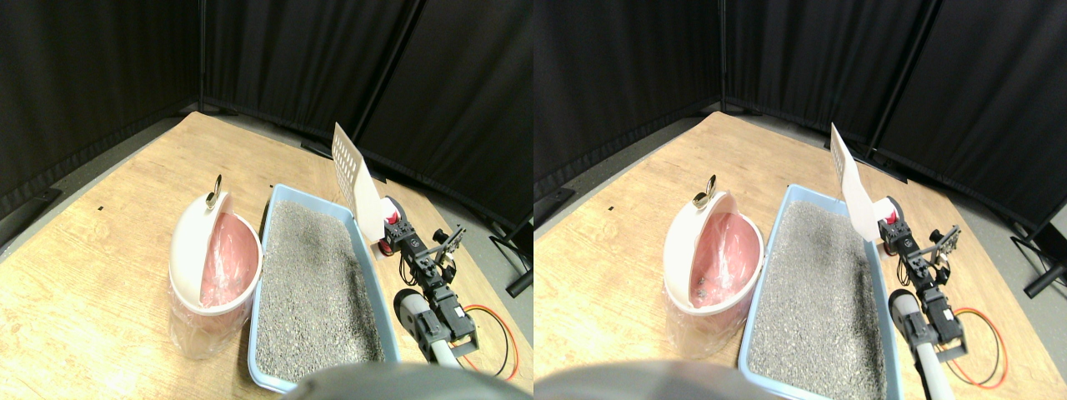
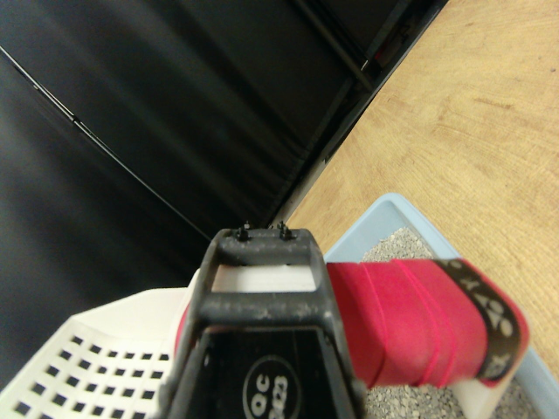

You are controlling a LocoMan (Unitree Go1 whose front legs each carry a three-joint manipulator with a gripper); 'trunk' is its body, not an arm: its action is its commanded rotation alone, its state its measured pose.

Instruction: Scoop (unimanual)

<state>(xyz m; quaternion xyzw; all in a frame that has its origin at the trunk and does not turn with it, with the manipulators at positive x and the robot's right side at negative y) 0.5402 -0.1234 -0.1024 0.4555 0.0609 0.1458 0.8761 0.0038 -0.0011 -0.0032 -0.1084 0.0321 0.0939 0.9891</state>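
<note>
Scoop (image 1: 353, 179), white and slotted, stands raised at the centre right of the frame, above the far right rim of the blue litter tray (image 1: 267, 250), its red-wrapped handle (image 2: 410, 327) at the right gripper (image 1: 392, 227). The jaws are clamped on that handle. Left of the grey litter (image 1: 313, 283), touching the tray, stands a white bin (image 1: 208, 267) with a pink liner, on the wooden table (image 1: 100, 250).
</note>
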